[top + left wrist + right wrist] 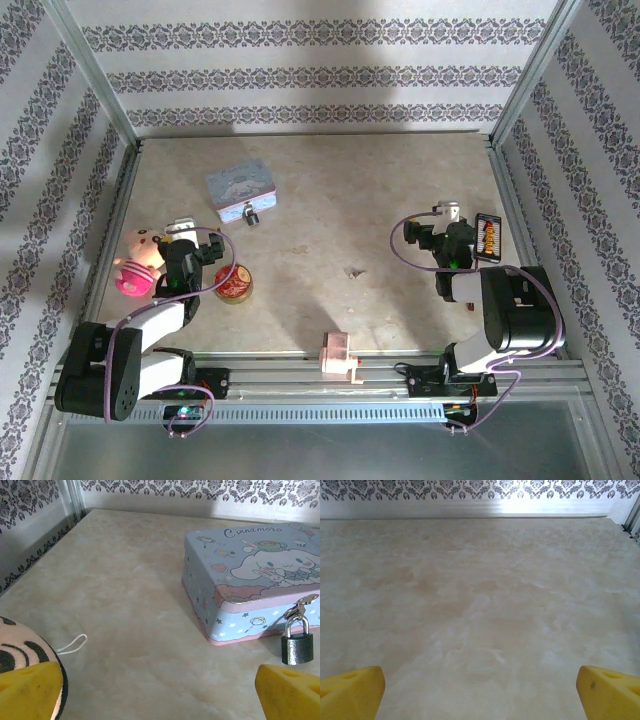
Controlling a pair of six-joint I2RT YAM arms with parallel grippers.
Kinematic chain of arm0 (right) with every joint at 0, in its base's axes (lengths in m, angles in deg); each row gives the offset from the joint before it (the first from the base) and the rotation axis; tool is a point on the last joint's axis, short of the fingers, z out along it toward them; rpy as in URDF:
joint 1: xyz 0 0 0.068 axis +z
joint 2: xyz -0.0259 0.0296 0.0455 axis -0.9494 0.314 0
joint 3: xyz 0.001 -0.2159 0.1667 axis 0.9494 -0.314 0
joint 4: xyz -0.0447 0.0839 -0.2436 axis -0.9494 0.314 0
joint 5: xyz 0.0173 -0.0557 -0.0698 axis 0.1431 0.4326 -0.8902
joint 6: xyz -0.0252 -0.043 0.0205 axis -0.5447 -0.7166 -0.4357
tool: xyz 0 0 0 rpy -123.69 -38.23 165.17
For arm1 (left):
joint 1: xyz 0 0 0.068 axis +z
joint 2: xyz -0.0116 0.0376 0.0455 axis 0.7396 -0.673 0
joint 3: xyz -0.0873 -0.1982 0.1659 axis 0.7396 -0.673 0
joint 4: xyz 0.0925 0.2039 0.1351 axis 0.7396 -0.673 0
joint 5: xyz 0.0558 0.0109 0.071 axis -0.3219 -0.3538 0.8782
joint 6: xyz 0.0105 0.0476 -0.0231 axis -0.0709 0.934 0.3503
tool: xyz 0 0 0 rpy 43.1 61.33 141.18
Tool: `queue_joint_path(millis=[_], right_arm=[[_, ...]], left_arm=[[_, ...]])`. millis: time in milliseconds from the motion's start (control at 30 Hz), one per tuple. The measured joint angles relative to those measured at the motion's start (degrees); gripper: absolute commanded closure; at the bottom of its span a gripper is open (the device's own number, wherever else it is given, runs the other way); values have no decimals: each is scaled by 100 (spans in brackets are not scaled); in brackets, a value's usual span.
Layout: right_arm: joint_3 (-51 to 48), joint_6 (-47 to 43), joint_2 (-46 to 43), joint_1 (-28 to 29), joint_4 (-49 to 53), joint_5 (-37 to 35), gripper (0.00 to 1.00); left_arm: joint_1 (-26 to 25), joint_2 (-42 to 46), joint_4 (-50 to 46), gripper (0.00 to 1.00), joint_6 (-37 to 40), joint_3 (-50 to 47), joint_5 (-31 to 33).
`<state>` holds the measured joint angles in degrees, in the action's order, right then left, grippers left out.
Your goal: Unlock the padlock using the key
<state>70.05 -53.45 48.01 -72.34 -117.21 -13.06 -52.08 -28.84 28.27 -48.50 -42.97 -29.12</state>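
Observation:
The tiny padlock (250, 214) has a dark body and a silver shackle, and it hangs from the clasp of the pale blue tin (240, 187) at the back left. In the left wrist view the padlock (297, 645) sits at the right, against the tin's (250, 575) front. The key (353, 270) is a small brownish sliver alone mid-table. My left gripper (188, 238) is open, short of the tin, its yellow fingertips (30, 691) wide apart with nothing between them. My right gripper (432, 226) is open over bare table, fingertips (612, 692) apart.
A pink plush toy (140, 260) and a red can (233, 284) flank the left arm. A pink plastic block (338, 355) lies on the front rail. A dark card with orange marks (488, 236) sits at the right. Patterned walls enclose the table.

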Motion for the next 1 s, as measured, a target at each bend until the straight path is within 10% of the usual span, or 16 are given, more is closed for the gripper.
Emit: queue_joint_path(millis=[1000], right_arm=[[0,0,0,0,0,0,2]], left_arm=[[0,63,-2,1,0,0,26]])
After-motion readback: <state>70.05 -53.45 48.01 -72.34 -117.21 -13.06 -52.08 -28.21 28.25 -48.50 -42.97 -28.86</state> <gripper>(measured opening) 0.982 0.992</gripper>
